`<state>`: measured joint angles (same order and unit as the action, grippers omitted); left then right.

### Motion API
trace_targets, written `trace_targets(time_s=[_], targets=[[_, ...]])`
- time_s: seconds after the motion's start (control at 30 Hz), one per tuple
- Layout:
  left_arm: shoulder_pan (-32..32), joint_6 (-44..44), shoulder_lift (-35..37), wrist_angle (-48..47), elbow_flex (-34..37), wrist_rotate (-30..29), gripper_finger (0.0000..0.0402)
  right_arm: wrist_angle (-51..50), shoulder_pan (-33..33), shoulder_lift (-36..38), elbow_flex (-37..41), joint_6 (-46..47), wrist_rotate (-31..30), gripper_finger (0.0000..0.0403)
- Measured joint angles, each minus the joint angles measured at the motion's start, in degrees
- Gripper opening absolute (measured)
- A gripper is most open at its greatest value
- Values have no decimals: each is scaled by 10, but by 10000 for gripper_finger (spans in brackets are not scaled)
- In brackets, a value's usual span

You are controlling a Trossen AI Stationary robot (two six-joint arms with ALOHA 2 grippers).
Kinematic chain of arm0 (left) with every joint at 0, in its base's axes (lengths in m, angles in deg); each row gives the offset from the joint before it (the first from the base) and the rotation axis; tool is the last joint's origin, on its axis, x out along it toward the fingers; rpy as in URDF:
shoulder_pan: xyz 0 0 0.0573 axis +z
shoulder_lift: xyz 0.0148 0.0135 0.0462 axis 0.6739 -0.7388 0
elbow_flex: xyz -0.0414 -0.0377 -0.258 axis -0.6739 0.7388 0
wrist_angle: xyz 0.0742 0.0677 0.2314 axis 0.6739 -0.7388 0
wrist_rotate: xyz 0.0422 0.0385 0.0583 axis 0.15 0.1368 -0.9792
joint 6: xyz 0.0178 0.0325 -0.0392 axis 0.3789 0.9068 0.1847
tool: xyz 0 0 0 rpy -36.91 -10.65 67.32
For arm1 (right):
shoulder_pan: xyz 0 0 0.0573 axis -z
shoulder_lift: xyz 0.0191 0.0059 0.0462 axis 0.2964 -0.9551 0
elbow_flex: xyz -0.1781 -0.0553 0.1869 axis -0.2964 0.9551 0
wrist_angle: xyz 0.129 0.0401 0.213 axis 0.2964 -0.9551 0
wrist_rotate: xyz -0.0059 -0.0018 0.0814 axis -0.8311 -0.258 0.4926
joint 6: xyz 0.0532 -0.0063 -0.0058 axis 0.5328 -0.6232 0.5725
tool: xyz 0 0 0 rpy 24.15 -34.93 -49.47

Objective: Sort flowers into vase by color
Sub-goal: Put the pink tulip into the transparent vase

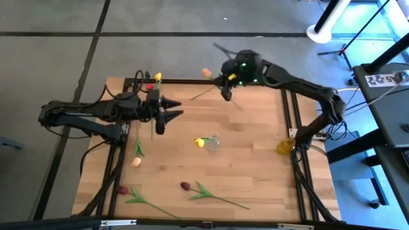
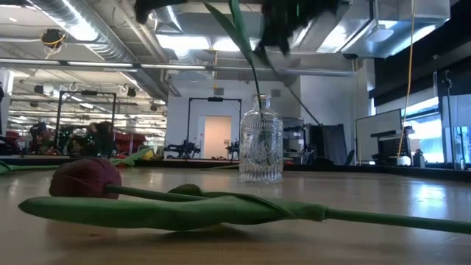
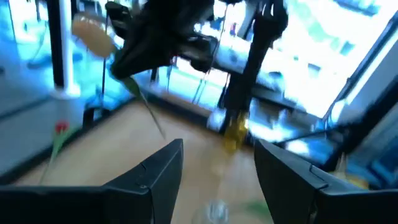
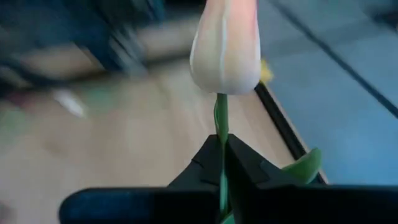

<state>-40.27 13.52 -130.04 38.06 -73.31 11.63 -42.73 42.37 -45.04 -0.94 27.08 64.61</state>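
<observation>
Peach tulip aloft over the table's far edge

We saw the right end effector clamped on the peach tulip; the left end effector, fingers apart, hung near the vase.

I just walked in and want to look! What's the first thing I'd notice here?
The right pincer holds a peach tulip by its stem, up in the air over the table's far edge. In the middle of the table stands a little glass vase with a yellow tulip in it. The left pincer waits open nearby.
</observation>
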Motion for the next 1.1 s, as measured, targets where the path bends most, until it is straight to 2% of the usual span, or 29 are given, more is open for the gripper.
trace_targets(time_s=[0.1,0.23,0.47,0.57,0.7,0.87,0.97,1.1], targets=[[6,16,-9,52,0,3,195,45,-37,21,-41,76,30,7],[7,26,-9,80,0,4,195,85,-101,49,-51,123,34,5],[-16,26,-1,97,0,14,195,156,-222,61,-43,70,-51,3],[-39,21,5,93,0,32,195,171,-251,66,-13,52,-96,3],[-79,6,18,70,0,21,195,221,-268,81,59,45,-142,2],[-123,-36,41,-5,0,-43,195,359,-266,99,162,65,-146,2],[-140,-81,56,-66,0,-62,195,397,-267,102,206,82,-153,2],[-154,-137,69,-134,0,-74,195,416,-274,102,228,88,-158,2]])
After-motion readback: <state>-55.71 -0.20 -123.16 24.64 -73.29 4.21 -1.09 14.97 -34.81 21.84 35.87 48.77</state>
